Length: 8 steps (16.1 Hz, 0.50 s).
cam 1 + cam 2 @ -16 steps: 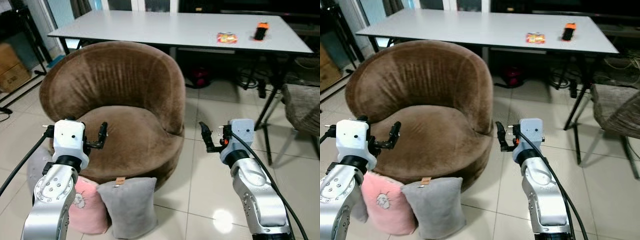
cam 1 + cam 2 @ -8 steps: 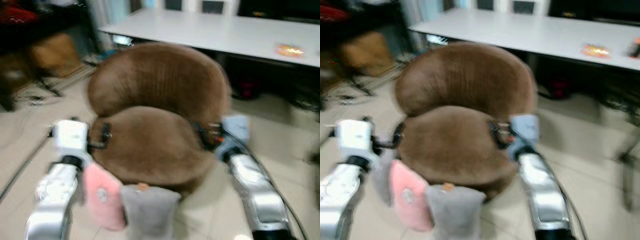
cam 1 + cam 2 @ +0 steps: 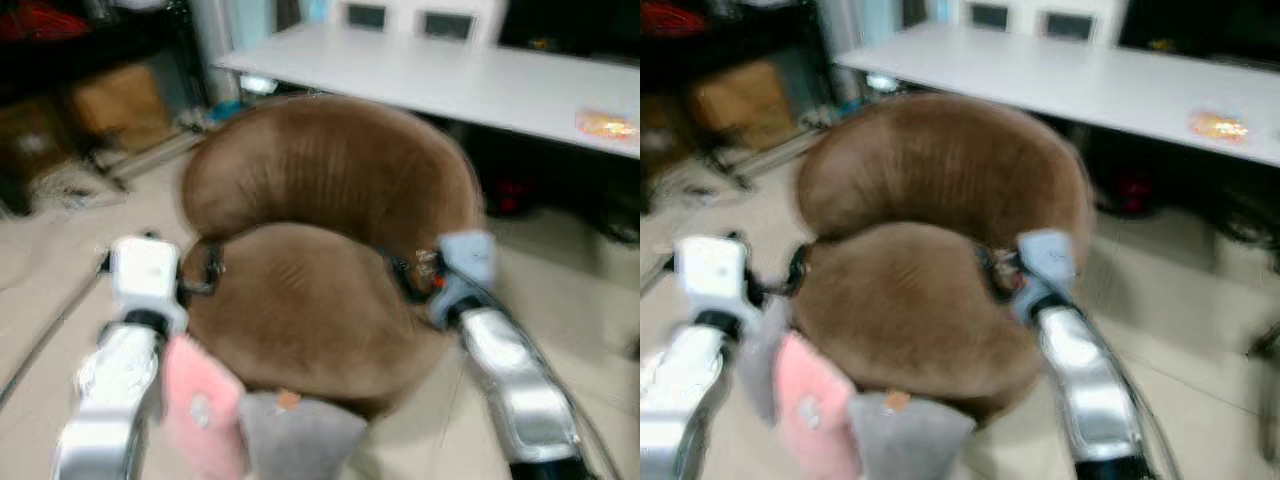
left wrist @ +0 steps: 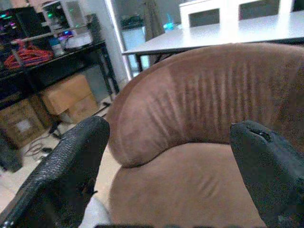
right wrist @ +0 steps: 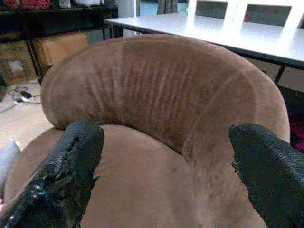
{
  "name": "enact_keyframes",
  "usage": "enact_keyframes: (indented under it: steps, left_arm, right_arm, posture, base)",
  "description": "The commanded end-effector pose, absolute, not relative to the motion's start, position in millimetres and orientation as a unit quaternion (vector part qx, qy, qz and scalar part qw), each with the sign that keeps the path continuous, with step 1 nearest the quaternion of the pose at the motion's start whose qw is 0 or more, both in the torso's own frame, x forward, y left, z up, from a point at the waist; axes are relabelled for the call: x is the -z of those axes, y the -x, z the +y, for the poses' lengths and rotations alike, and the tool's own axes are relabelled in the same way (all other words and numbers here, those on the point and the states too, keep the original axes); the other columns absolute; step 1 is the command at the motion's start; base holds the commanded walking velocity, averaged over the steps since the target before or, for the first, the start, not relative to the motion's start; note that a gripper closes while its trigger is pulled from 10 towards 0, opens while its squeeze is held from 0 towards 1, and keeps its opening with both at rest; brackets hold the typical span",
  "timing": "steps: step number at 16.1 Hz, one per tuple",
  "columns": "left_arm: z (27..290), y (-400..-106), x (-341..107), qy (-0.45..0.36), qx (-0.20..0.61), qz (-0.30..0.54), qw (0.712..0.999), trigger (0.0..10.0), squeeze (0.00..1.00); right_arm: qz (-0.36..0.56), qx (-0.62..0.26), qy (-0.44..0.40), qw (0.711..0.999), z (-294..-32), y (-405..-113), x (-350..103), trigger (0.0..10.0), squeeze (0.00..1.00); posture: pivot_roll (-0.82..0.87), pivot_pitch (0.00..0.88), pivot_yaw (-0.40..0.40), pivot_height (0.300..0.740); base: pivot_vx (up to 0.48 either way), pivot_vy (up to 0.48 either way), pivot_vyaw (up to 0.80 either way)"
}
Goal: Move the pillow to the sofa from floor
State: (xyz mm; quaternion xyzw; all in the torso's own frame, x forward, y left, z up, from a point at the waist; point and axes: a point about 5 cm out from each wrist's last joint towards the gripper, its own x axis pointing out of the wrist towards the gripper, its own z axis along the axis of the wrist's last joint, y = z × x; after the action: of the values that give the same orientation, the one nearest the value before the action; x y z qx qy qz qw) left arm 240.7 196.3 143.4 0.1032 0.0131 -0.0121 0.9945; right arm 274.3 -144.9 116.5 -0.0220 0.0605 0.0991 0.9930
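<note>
Fingers spread wide on the left gripper [image 3: 205, 275] and right gripper [image 3: 402, 277], both empty over the brown sofa [image 3: 320, 250]. Below, the pink pillow [image 3: 200, 420] and grey pillow [image 3: 300, 440] lean against its base; likely soft, light, best pinched at a top corner. No readable writing.

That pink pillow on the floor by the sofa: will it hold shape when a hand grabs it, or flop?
The pink pillow looks plush, so it will probably squash and sag. It seems light for its bulk. Leaning against the grey pillow, that one may topple when it lifts.
</note>
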Motion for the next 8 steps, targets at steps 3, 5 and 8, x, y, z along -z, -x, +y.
enact_keyframes:
  steps: [3,5,8]
  left_arm:
    - [203.1,-240.3,-146.3,-0.118,0.001,0.009,0.993,10.0,0.0]
    - [203.2,-240.1,-147.0,-0.114,0.001,0.004,0.993,10.0,0.0]
    - [205.4,-238.8,-147.4,-0.115,-0.003,0.003,0.993,10.0,0.0]
  right_arm:
    - [0.054,-0.132,-0.003,0.99,-132.5,-273.3,-119.7,10.0,0.0]
    - [0.057,-0.137,0.003,0.989,-137.0,-270.2,-117.5,10.0,0.0]
    - [0.06,-0.137,0.007,0.989,-141.3,-266.3,-113.2,10.0,0.0]
  posture:
    - [-0.11,0.0,0.033,0.74]
    - [-0.12,0.0,0.034,0.74]
    - [-0.12,0.0,0.033,0.74]
  base:
    - [0.273,0.0,0.0]
    - [0.0,0.0,0.0]
    - [0.0,0.0,0.0]
